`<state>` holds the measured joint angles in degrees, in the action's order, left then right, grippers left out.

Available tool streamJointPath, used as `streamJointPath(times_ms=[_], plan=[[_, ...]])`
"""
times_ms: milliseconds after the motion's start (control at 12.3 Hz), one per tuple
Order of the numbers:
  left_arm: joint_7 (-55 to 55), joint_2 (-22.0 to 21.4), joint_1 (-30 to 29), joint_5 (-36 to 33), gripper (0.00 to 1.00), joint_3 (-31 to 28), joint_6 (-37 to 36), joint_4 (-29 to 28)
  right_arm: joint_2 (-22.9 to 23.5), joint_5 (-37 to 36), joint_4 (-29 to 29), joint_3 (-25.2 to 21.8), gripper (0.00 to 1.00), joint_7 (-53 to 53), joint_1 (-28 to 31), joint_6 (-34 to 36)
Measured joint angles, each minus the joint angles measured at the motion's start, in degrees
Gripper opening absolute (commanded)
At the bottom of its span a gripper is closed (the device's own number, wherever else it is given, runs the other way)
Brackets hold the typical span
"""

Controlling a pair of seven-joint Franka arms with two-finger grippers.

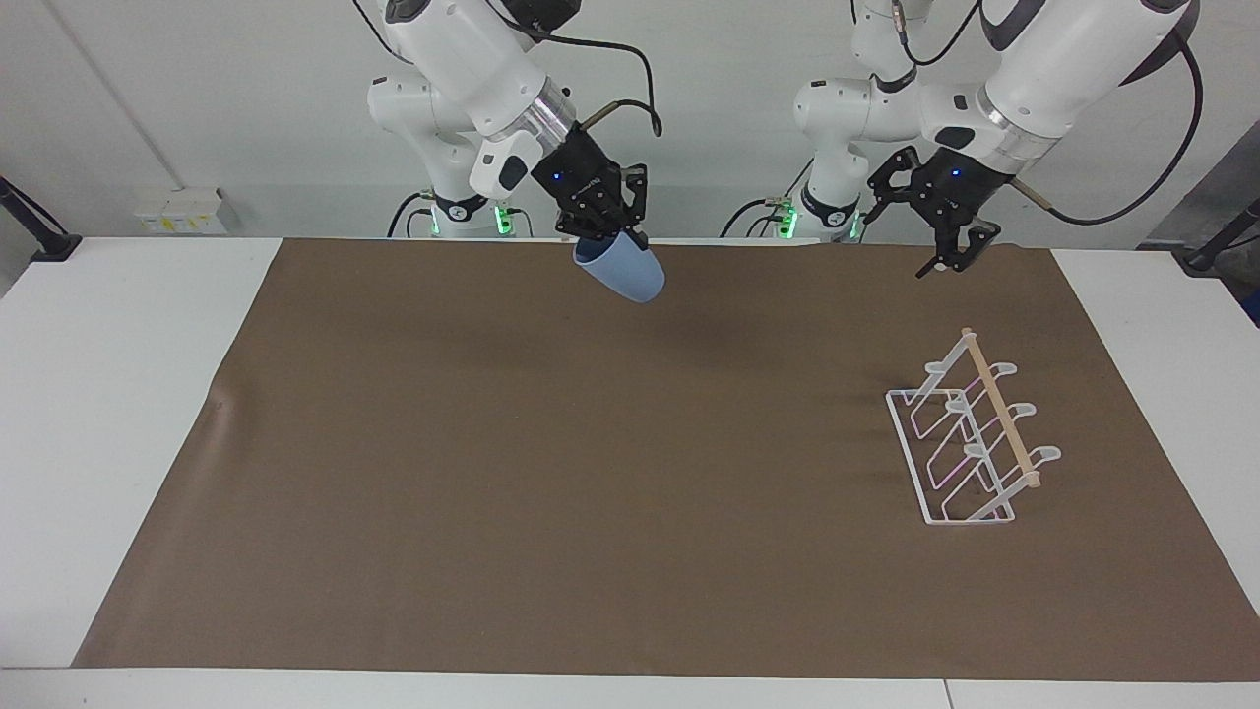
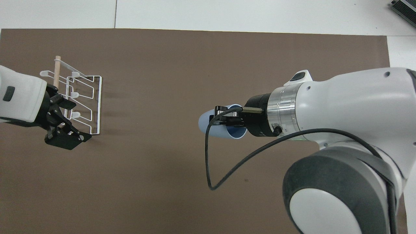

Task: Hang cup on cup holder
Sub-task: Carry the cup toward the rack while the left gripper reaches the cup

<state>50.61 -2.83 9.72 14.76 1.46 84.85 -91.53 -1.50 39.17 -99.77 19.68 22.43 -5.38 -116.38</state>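
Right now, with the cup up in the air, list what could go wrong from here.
1. The right gripper pinches the tilted cup by its rim alone, high over the brown mat; a jolt might twist it loose.
2. The open left gripper hangs near the cup holder; the arms may crowd each other there.
3. The holder looks light; a misaligned prong could push it.

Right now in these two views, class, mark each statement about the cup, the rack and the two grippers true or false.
1. The right gripper holds the cup in the air. True.
2. The cup hangs on the rack. False: no cup is on it.
3. The left gripper is open and holds nothing. True.
4. The rack stands toward the right arm's end of the mat. False: it stands toward the left arm's end.
5. The cup is upright. False: it is tilted.
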Motion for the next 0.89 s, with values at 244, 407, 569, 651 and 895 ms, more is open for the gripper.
streamJointPath(times_ms=[244, 407, 569, 651, 895], plan=[[10.52, -0.71, 0.44, 2.77, 1.0, 0.27, 0.03, -1.18, 1.59, 5.16, -0.34, 0.04, 0.0, 13.47, -4.96, -9.88], [14.83, -1.09, 0.58, 2.94, 1.0, 1.27, 0.5, -1.23, 2.52, 6.84, -0.51, 0.06, 0.0, 20.97, -7.72, -14.49], [18.64, -1.23, 1.32, 2.95, 1.0, 2.14, 2.73, -1.23, 2.85, 9.79, -0.53, 0.06, 0.0, 27.99, -8.6, -17.39], [19.44, -1.23, 1.99, 2.96, 1.0, 2.21, 3.65, -1.24, 2.86, 10.44, -0.53, -0.01, 0.0, 31.41, -8.58, -17.8], [20.18, -1.23, 3.81, 3.01, 1.0, 2.45, 6.57, -1.35, 2.88, 10.93, -0.53, -0.19, 0.0, 38.74, -8.54, -17.83]])
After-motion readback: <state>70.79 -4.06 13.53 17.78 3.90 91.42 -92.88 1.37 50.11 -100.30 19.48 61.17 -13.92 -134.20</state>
